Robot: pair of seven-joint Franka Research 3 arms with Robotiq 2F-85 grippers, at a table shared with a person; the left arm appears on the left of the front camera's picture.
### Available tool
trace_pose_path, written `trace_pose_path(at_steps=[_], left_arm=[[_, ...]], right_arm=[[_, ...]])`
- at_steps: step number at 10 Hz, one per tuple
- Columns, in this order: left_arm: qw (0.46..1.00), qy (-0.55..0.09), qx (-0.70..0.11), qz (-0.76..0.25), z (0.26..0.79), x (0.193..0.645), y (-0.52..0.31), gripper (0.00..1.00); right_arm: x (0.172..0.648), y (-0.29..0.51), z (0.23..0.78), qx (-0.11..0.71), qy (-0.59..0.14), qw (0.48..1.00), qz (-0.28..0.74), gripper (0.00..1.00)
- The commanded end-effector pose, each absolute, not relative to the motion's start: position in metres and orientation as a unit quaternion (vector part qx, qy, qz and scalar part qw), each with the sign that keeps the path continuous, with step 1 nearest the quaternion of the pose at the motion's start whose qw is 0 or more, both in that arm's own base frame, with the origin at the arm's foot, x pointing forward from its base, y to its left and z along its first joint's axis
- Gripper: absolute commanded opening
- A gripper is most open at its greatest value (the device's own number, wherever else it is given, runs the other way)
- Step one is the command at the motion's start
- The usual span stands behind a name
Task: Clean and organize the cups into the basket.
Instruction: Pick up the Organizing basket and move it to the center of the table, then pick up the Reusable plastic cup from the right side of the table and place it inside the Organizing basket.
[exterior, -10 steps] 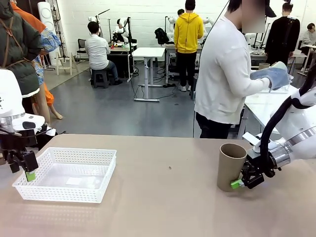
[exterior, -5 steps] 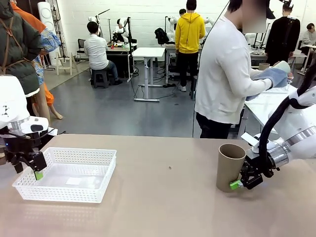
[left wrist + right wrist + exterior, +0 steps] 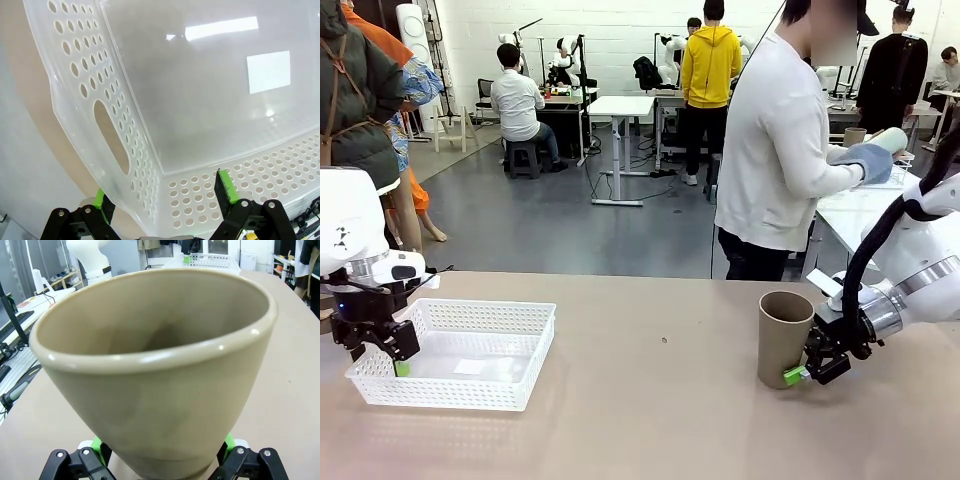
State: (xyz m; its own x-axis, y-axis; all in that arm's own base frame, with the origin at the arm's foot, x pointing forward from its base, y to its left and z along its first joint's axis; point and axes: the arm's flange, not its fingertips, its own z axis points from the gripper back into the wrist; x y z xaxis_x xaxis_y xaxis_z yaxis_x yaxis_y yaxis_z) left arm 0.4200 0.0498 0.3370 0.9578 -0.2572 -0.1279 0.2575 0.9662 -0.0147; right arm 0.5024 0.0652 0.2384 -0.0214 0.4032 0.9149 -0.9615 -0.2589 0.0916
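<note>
A tan cup (image 3: pixel 785 335) stands upright on the table at the right. My right gripper (image 3: pixel 802 368) is open and low at its base, one green-padded finger on each side. In the right wrist view the cup (image 3: pixel 160 390) rises between the green fingertips (image 3: pixel 97 445), leaning towards the camera. The white perforated basket (image 3: pixel 520 345) sits at the left with nothing in it. My left gripper (image 3: pixel 382 350) is open at its left end. In the left wrist view its fingers (image 3: pixel 225 185) straddle the basket's side wall (image 3: pixel 80 85) near a corner. A person behind the table holds a pale cup (image 3: pixel 892 138) with a blue cloth.
Bare tabletop (image 3: pixel 660 400) stretches between basket and cup. The person in a white top (image 3: pixel 775 150) stands right of centre, turned towards another table (image 3: pixel 865 215). Other people work at desks far behind.
My left gripper has dropped and shifted right onto the basket's left wall. The right gripper and the tan cup have crept slightly left. The person's hand has lowered a little.
</note>
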Motion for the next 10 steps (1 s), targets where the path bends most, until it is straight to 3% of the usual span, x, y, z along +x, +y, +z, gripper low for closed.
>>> trace_pose_path(at_steps=[1, 2, 3, 4, 5, 6, 7, 8, 9, 10], left_arm=[[0.988, 0.069, 0.002, -0.140, 0.3439, 0.4211, 0.0533, 1.00], [0.987, 0.058, 0.001, -0.153, 0.3446, 0.4198, 0.0543, 0.78], [0.987, 0.058, 0.004, -0.152, 0.3458, 0.4194, 0.0546, 0.41], [0.987, 0.059, 0.003, -0.151, 0.3471, 0.4193, 0.0551, 0.18], [0.987, 0.063, 0.006, -0.151, 0.3462, 0.4197, 0.0558, 0.00], [0.987, 0.066, 0.008, -0.148, 0.3456, 0.4203, 0.0557, 0.00], [0.987, 0.067, 0.008, -0.146, 0.3457, 0.4207, 0.0556, 0.00], [0.987, 0.068, 0.008, -0.145, 0.3458, 0.4211, 0.0555, 0.06], [0.987, 0.068, 0.010, -0.146, 0.3454, 0.4212, 0.0556, 0.00], [0.987, 0.068, 0.009, -0.146, 0.3454, 0.4214, 0.0557, 0.00]], right_arm=[[0.5006, 0.0698, 0.2359, 0.459, -0.311, 0.534, 0.639, 1.00], [0.5007, 0.0695, 0.2360, 0.465, -0.309, 0.529, 0.640, 1.00], [0.5008, 0.0683, 0.2365, 0.465, -0.311, 0.522, 0.643, 0.41], [0.5014, 0.0682, 0.2366, 0.468, -0.308, 0.522, 0.643, 0.41], [0.5023, 0.0674, 0.2363, 0.468, -0.308, 0.526, 0.640, 0.00], [0.5032, 0.0665, 0.2360, 0.469, -0.307, 0.530, 0.636, 0.36], [0.5033, 0.0656, 0.2358, 0.469, -0.308, 0.531, 0.635, 0.00], [0.5036, 0.0653, 0.2357, 0.469, -0.309, 0.531, 0.635, 0.00], [0.5037, 0.0653, 0.2350, 0.468, -0.310, 0.530, 0.635, 0.00], [0.5040, 0.0648, 0.2348, 0.469, -0.310, 0.530, 0.635, 0.21]])
